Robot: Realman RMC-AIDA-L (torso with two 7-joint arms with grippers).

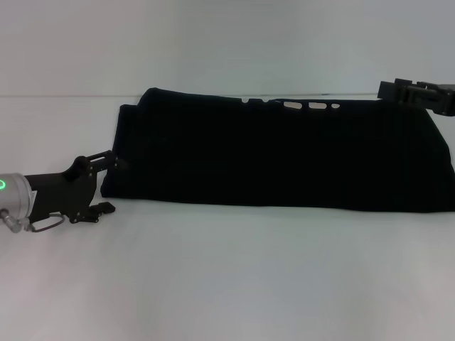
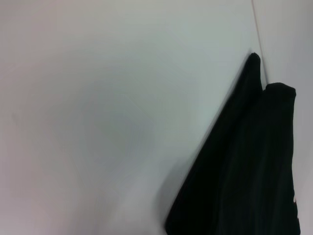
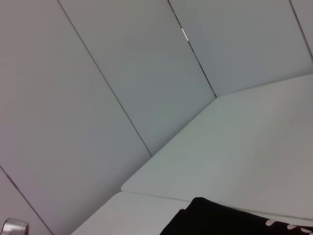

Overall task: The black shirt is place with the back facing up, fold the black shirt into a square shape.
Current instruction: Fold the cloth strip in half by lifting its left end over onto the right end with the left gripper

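The black shirt [image 1: 284, 156] lies on the white table as a long folded band running left to right, with a few small white marks along its far edge. My left gripper [image 1: 112, 185] is open at the shirt's near left corner, its upper finger [image 1: 117, 162] touching the left edge. My right gripper [image 1: 412, 91] hovers at the shirt's far right corner. One end of the shirt [image 2: 244, 171] appears in the left wrist view. A corner of the shirt [image 3: 220, 218] appears in the right wrist view.
The white table [image 1: 227, 284] extends well in front of the shirt and to its left. A pale panelled wall [image 3: 98, 73] stands behind the table's far edge. The shirt's right end reaches the edge of the head view.
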